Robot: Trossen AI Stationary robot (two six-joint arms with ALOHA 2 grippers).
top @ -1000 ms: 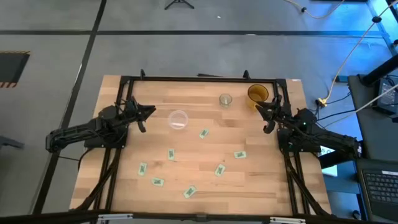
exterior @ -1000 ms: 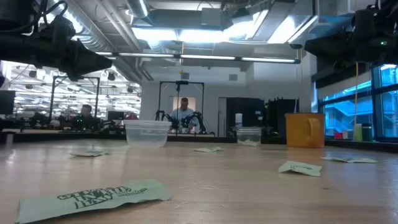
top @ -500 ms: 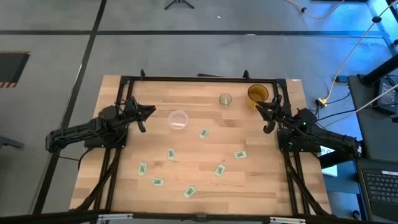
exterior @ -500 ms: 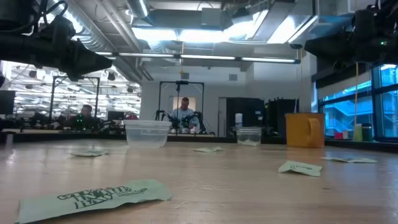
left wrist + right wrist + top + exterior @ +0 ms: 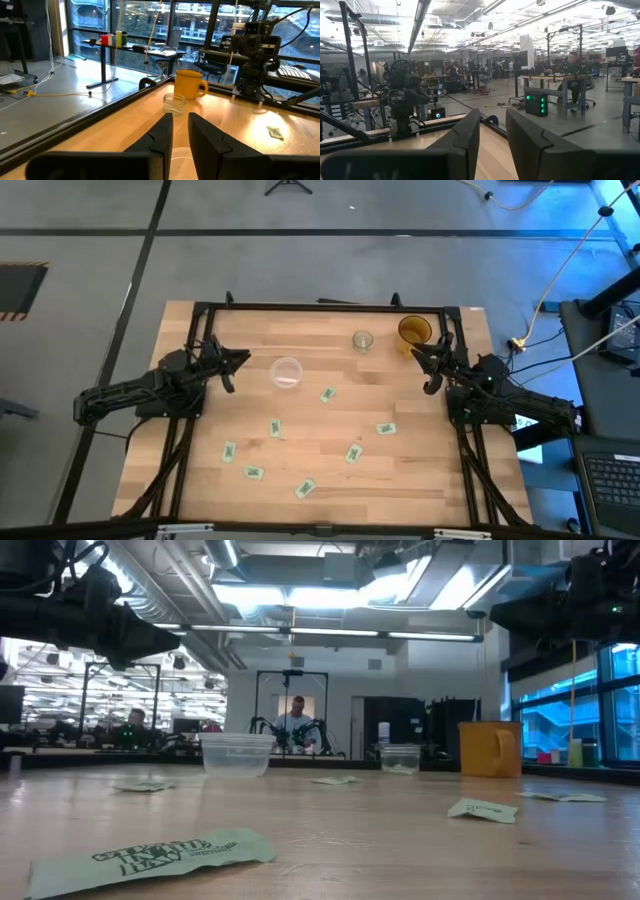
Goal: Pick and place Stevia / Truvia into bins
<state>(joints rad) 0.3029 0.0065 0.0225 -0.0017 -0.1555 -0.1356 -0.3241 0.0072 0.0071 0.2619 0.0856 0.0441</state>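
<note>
Several pale green sachets lie flat on the wooden table: one (image 5: 328,395) near the middle, others (image 5: 275,428) (image 5: 386,428) nearer the near edge; the closest (image 5: 150,858) fills the low view's foreground. The wide clear cup (image 5: 286,372) stands left of centre, near the far edge. My left gripper (image 5: 238,360) hovers just left of that cup, fingers a narrow gap apart (image 5: 180,122). My right gripper (image 5: 428,365) hovers by the right edge, also slightly open (image 5: 493,120). Neither holds anything.
A small clear cup (image 5: 362,340) and a yellow mug (image 5: 414,330) stand near the far edge, the mug just beyond my right gripper. A black frame (image 5: 320,307) borders the table. People sit in the room beyond (image 5: 293,720).
</note>
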